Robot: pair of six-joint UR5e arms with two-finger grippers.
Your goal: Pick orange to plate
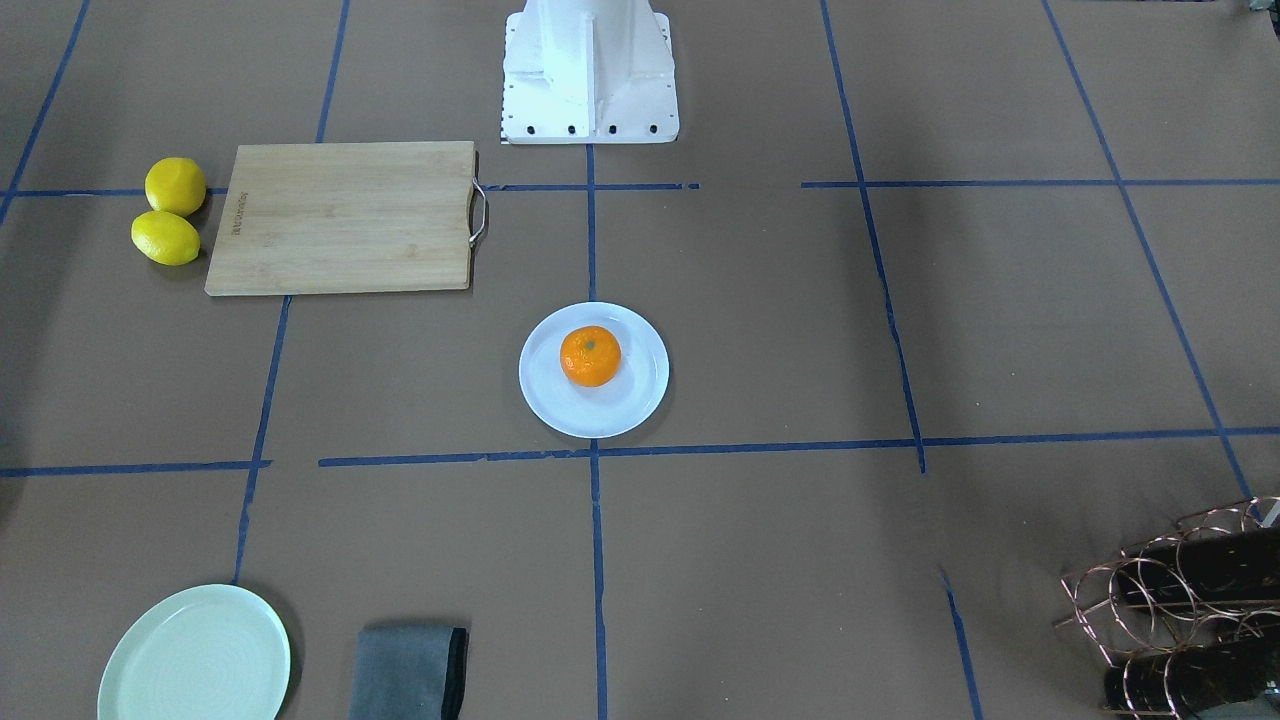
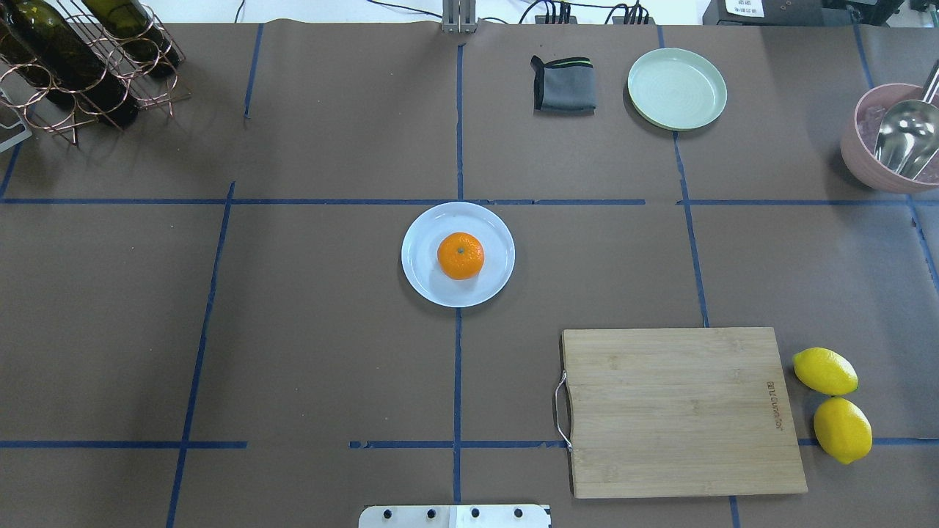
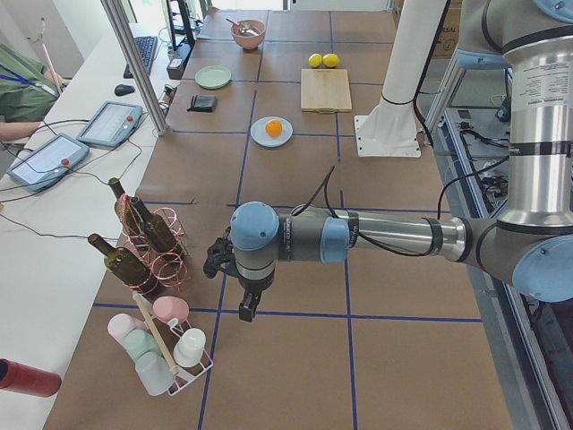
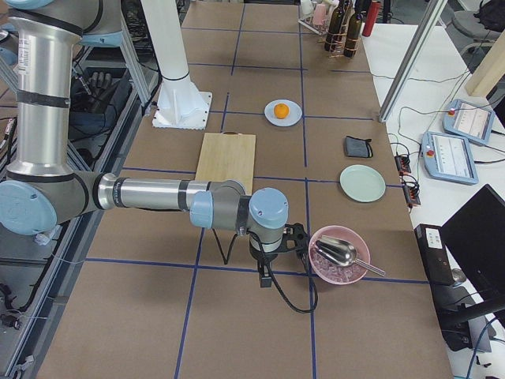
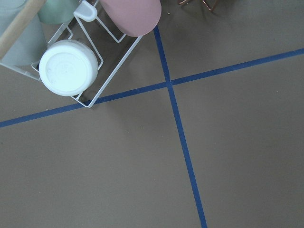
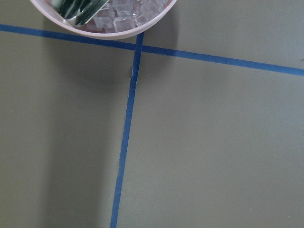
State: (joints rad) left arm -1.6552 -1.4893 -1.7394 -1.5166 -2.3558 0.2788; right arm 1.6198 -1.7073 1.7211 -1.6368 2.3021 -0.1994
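While the bowl (image 6: 142, 32) holds ice (image 6: 114, 16), the plate (image 2: 424, 277) holds the orange (image 2: 461, 255).

The side views show my left gripper (image 3: 245, 309) and right gripper (image 4: 264, 276) clearly, and the pink bowl (image 2: 860, 158) at the tabletop's (image 2: 330, 352) right edge seems cropped.
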